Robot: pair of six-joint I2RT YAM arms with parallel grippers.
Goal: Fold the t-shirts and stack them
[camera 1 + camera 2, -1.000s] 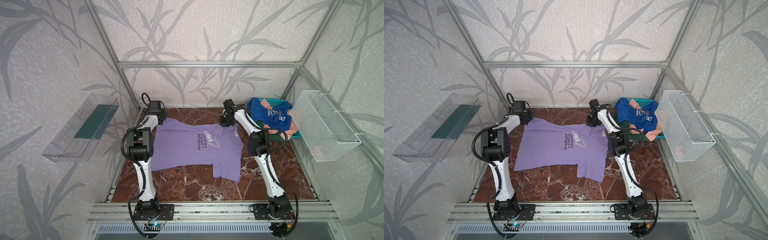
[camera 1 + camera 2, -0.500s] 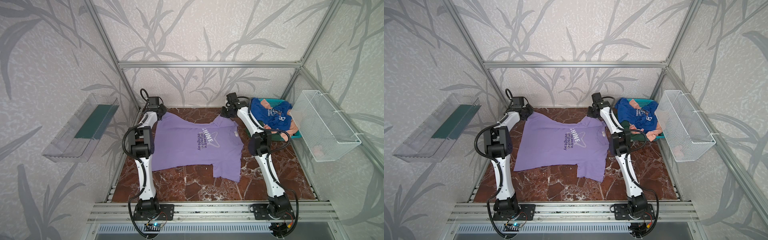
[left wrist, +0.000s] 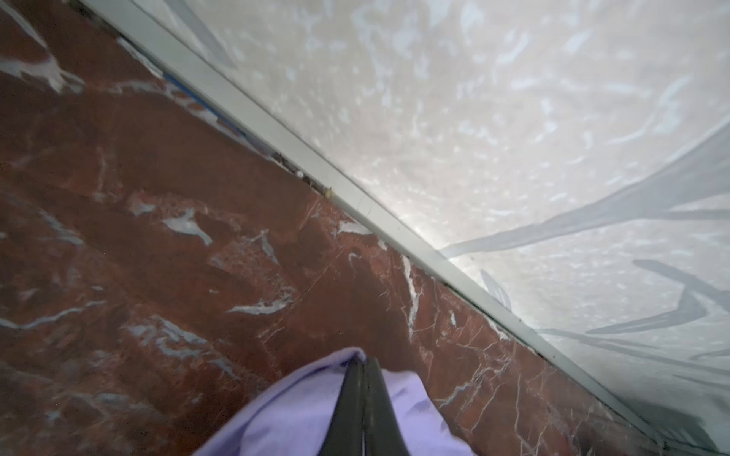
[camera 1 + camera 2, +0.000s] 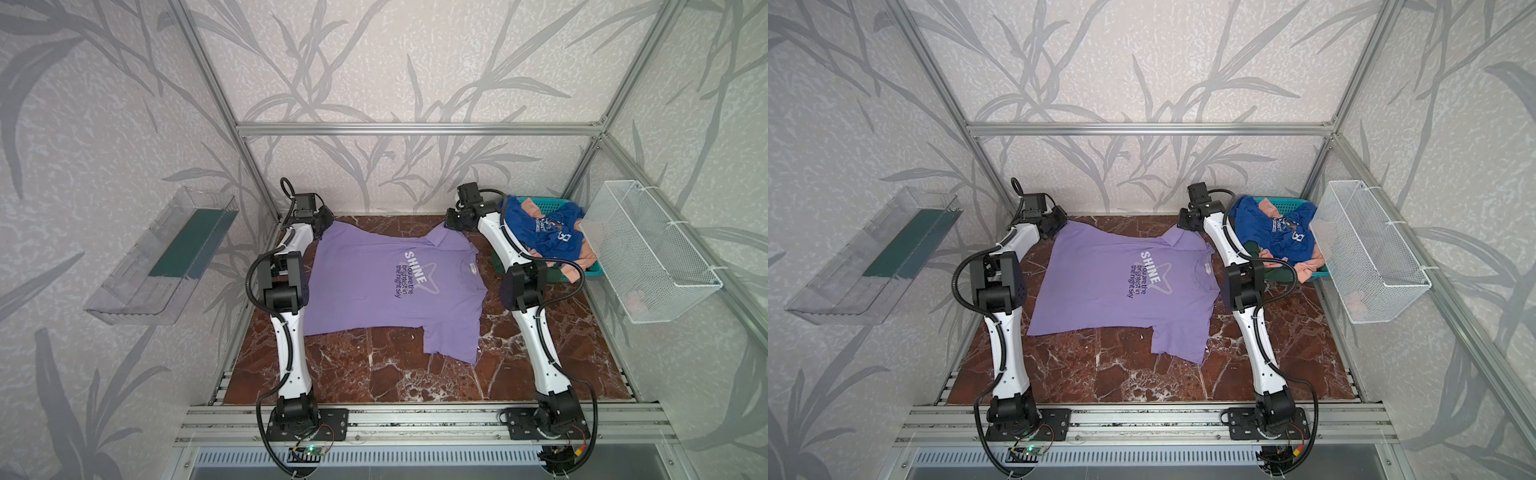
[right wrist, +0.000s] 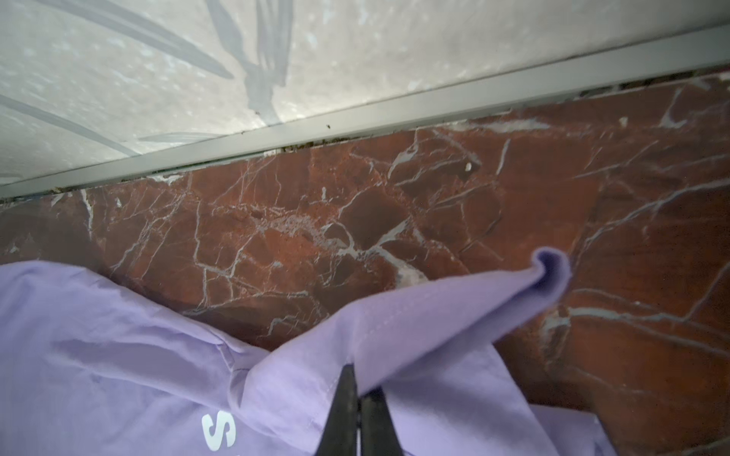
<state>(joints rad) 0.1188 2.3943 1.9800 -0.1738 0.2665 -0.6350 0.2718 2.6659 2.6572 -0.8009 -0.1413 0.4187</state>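
Leaf-patterned wallpaper (image 4: 415, 62) closes the cell on three sides behind an aluminium frame (image 4: 415, 129); underfoot is a red-brown marble tabletop (image 4: 374, 374) veined in white. On the left wall hangs a clear bin (image 4: 166, 257), well apart from the work. Just right of it the left gripper (image 4: 326, 220) sits at the back left corner, pinched tight on a corner of the lavender t-shirt (image 4: 365, 282); the left wrist view shows it near the back rail (image 3: 355, 205). The shirt lies spread print-up over the middle, its far edge running between the two grippers. A thin strip of bare marble lies behind it and a broad bare band before it, up to the front rail (image 4: 415, 415). The right gripper (image 4: 451, 222) is clamped narrow on a fold at the shirt's far right edge. Right of that arm a teal basket (image 4: 552, 202) holds the blue t-shirt (image 4: 557, 237), peach t-shirt (image 4: 531, 206) and dark green t-shirt (image 4: 1277, 272) in a heap; a wire basket (image 4: 648, 257) hangs on the right wall.
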